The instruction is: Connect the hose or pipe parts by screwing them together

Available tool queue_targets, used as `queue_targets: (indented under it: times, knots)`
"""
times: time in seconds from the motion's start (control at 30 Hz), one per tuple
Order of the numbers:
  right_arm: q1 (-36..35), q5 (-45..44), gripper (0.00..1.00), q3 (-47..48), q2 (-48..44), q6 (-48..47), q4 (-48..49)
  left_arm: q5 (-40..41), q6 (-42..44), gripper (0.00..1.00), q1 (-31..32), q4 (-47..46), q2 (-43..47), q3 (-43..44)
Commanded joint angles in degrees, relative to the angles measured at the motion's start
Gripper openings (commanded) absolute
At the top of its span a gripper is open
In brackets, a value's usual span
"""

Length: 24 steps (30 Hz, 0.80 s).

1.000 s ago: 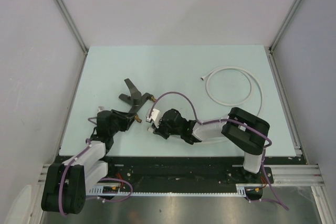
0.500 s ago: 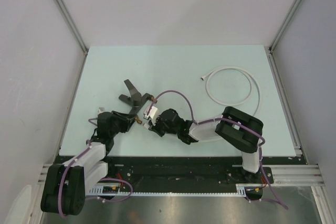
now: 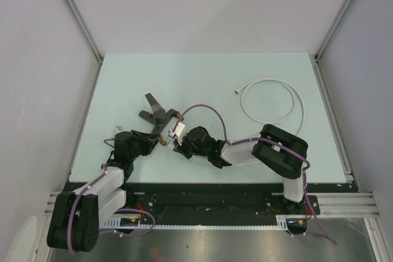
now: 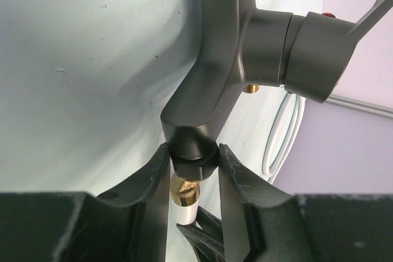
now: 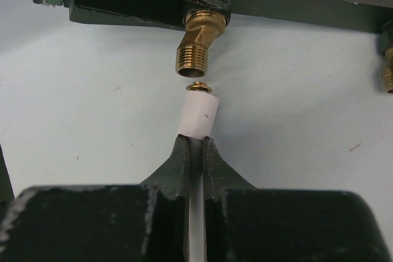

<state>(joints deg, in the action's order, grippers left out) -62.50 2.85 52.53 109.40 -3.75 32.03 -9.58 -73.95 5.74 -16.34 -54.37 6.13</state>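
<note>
Left side: my left gripper (image 4: 192, 150) is clamped on the dark grey tap fitting (image 4: 215, 78). My fingers pinch one arm of it at the rounded collar just above its brass thread (image 5: 198, 53).
Right side: my right gripper (image 5: 196, 145) is closed tight on the white hose (image 5: 198, 115), whose end sticks out straight ahead of my fingertips.
Where the parts are: the hose's small metal connector (image 5: 198, 86) sits just ahead of my right fingertips and just short of the thread, not touching it. Its coil (image 3: 273, 99) lies on the table (image 3: 202, 72), well behind my right wrist and out to the side. The lever handle (image 4: 368, 10) points away beyond my left fingers.
Risk, cross-threading: the thread looks slightly tilted against the hose's line, so pushing in like this could start the connector crooked.
Risk, buckling: the hose is soft, and a push may bend the end aside rather than seat it.
Risk, twisting: I hold the sleeve, not the connector, so turning may only wind up the hose.
Risk, slipping: the collar is round and the fitting may pivot in my left pinch under torque.
Writing: no brand or text is readable, only a small red dot (image 4: 329, 15) on the tap beside the lever.
</note>
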Motion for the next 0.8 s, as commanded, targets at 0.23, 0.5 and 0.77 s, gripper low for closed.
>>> queue_targets:
  times: [0.23,0.5,0.77]
  knots:
    - [0.1,1.4,0.00,3.4,0.2,0.6,4.4,0.4,0.7,0.00,1.1,-5.6,0.7,-0.1]
    - [0.2,2.3,0.00,4.1,0.6,0.8,4.2,0.4,1.0,0.00,1.5,-5.9,0.0,0.0]
    - [0.0,3.0,0.00,4.2,0.5,1.8,5.0,1.1,1.1,0.00,2.0,-6.2,-0.7,0.1]
